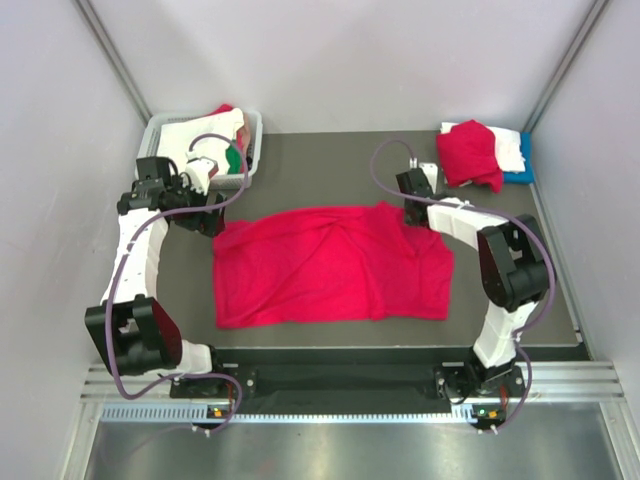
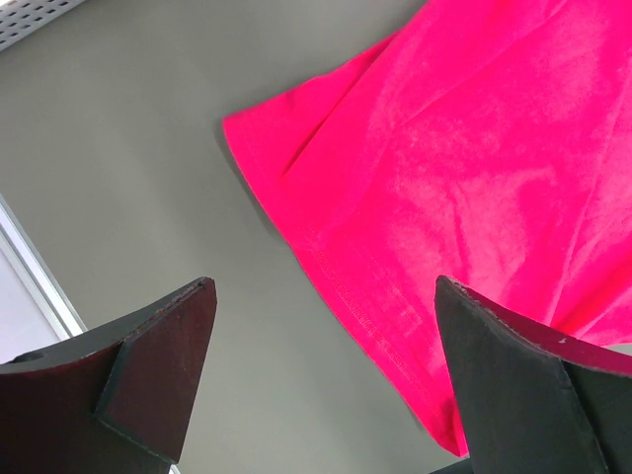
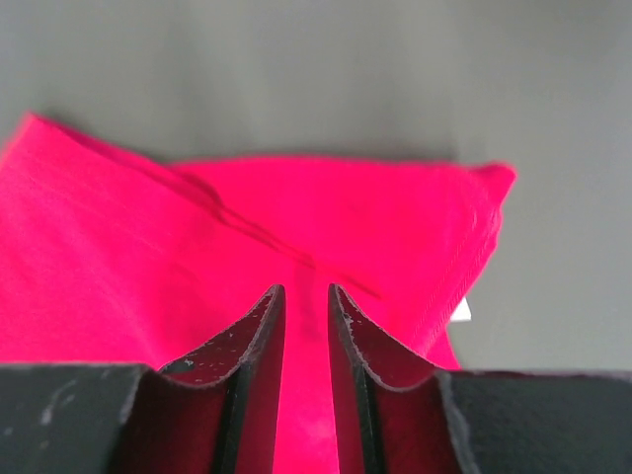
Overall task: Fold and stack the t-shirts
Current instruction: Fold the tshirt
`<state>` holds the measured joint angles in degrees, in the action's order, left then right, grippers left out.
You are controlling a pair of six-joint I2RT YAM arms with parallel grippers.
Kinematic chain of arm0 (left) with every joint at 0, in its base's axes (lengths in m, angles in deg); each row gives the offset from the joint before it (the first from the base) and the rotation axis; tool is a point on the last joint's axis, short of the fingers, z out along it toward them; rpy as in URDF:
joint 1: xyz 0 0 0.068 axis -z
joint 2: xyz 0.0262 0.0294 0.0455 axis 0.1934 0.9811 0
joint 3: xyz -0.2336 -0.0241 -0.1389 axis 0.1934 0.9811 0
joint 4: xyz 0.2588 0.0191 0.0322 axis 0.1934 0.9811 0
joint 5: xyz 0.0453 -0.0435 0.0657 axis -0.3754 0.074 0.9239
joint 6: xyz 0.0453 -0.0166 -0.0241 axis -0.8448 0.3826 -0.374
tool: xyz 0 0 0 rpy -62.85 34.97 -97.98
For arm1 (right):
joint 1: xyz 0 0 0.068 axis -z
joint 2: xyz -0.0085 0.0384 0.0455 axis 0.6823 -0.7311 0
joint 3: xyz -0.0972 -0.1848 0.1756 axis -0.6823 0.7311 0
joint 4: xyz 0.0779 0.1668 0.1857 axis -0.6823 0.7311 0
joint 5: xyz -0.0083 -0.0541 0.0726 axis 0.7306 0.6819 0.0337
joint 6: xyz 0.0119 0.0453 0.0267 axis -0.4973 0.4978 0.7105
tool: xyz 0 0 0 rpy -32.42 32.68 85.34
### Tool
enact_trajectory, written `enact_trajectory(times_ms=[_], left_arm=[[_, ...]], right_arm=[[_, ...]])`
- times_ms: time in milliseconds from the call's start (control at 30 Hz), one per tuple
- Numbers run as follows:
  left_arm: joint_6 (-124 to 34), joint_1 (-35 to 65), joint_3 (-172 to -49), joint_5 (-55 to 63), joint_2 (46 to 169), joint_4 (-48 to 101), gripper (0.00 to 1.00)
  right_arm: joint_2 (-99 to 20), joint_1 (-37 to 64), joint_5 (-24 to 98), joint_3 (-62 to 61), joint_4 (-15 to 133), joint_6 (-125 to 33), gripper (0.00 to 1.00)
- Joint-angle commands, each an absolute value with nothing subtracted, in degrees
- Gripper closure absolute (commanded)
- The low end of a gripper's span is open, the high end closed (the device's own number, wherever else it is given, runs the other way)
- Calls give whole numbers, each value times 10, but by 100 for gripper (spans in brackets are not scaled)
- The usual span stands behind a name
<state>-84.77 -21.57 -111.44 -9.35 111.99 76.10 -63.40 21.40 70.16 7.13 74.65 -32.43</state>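
T-shirts [image 1: 470, 150] already folded sat stacked at the table's [image 1: 300, 170] far-right corner; more waited in the tub [image 1: 250, 150]; one red t-shirt [image 1: 330, 265] lay spread mid-table, the left hand [image 2: 324, 286] released beside it, the right hand's [image 3: 306, 288] grip unclear.

LAB TRIAL: A robotics test cell, not a home. A left arm [image 1: 135, 250] and a right arm [image 1: 500, 260] stand bolted to a metal rail [image 1: 560, 380] at the near edge of a dark grey counter [image 1: 330, 165]. Plain white panels [image 1: 350, 60] on bare metal posts [image 1: 115, 55] box it in. Loose cables [image 1: 112, 300] trail along the arms. A red t-shirt [image 1: 330, 265] lies spread on the counter, with a plastic tub [image 1: 255, 135] in a far corner.
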Motion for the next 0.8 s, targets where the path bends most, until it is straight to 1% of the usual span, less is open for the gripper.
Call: enact_trajectory(times_ms=[0, 100, 333, 633, 700, 733, 767], left_arm=[[-844, -217, -1121, -98, 1115, 752, 4], [-846, -218, -1125, -97, 1115, 755, 4], [-855, -217, -1131, -89, 1119, 759, 4], [-870, -217, -1144, -82, 1111, 777, 4], [-870, -218, -1147, -82, 1109, 778, 4], [-869, -216, -1148, -88, 1108, 780, 4], [-867, -218, -1148, -90, 1109, 780, 4]], right_arm=[[-595, 211, 696, 90, 759, -301, 76], [-586, 207, 706, 103, 761, -290, 76], [-577, 204, 754, 125, 762, -298, 72], [-590, 204, 742, 124, 760, -283, 72], [-589, 204, 733, 130, 758, -278, 66], [-589, 204, 731, 133, 757, -279, 62], [-590, 204, 727, 135, 758, -279, 51]])
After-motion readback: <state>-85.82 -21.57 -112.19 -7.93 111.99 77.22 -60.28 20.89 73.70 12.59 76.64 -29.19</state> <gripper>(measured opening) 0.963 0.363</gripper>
